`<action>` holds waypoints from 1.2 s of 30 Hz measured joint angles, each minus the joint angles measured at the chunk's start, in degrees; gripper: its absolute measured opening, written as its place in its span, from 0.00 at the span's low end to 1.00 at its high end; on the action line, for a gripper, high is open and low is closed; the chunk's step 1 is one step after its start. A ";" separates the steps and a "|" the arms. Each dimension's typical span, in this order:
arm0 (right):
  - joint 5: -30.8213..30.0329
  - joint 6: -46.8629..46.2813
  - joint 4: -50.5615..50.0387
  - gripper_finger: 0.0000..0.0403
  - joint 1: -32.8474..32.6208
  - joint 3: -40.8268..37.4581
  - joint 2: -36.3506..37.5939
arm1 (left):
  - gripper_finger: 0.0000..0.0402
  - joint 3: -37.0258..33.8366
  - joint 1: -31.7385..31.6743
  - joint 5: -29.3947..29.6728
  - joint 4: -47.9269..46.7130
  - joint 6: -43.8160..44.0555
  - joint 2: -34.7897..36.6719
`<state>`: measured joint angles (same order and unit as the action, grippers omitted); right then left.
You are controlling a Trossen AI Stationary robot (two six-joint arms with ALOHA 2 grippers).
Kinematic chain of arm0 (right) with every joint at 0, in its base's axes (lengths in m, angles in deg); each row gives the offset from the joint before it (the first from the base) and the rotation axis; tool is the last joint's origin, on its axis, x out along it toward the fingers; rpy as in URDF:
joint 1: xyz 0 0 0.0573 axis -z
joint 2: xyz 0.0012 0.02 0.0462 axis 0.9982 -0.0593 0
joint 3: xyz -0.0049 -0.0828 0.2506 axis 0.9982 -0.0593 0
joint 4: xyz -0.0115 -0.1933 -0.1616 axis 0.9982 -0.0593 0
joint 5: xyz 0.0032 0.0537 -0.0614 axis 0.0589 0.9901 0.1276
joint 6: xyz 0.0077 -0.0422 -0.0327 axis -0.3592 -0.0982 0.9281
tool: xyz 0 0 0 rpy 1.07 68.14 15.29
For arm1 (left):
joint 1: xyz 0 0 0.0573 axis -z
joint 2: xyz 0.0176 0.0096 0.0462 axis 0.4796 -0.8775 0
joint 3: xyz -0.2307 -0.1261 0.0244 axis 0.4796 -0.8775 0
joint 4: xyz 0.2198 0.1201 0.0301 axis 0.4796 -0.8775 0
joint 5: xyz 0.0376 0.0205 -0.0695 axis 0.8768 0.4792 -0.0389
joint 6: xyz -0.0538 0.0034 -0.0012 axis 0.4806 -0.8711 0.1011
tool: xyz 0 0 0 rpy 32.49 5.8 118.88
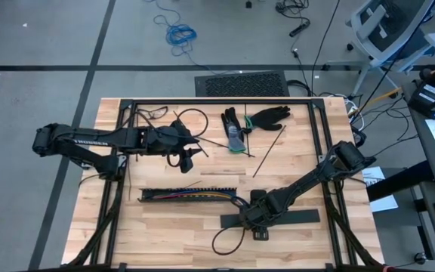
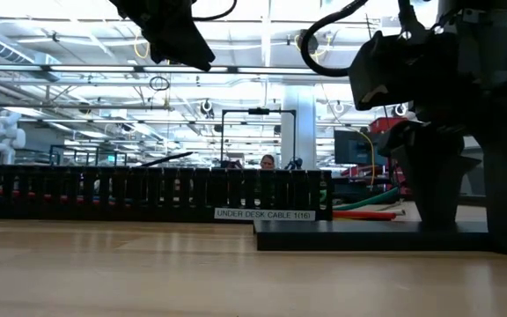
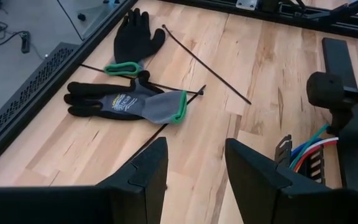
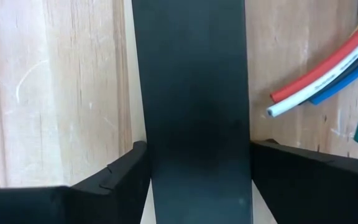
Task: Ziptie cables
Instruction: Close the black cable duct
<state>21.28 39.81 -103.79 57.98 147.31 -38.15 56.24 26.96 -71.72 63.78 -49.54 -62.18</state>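
Observation:
The cables (image 1: 202, 195) lie inside a long black slotted rail (image 1: 191, 195); their red, white, blue and green ends (image 4: 316, 81) stick out of the rail's right end onto the table. Several zipties (image 1: 266, 151) lie loose on the far half of the table, one of them beside the gloves (image 3: 207, 62). My right gripper (image 1: 255, 219) points down over a flat black strip (image 1: 278, 219) near the front edge and is shut on it. My left gripper (image 3: 194, 180) hangs open above the table's far left, with nothing between its fingers. My right gripper pinches the flat black strip between its two fingers, one on each long edge (image 4: 154, 162). The fingers come from above, pointing steeply down, and lie across the strip. The strip lies flat on the table.
Two black gloves with green cuffs (image 1: 236, 125) (image 1: 266, 117) lie at the far middle. A black frame (image 1: 217, 100) runs round the table's edges. A black cable loop (image 1: 229, 242) hangs from my right gripper. Bare wood shows between the rail and the gloves.

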 joint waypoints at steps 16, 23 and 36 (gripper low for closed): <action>-2.26 -0.80 -1.33 0.59 0.13 0.14 4.40 | 0.39 0.00 0.00 0.00 -0.01 -0.06 0.00; -2.11 -1.01 -1.57 0.59 0.11 0.22 7.17 | 0.39 0.00 0.00 0.06 -0.26 -2.15 0.00; -5.36 1.18 -7.23 0.59 3.96 0.31 11.80 | 0.39 0.00 -0.09 3.48 -3.19 -3.22 0.00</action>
<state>15.92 40.99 -111.02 61.94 147.62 -26.34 56.24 26.88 -68.25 60.59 -52.75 -62.18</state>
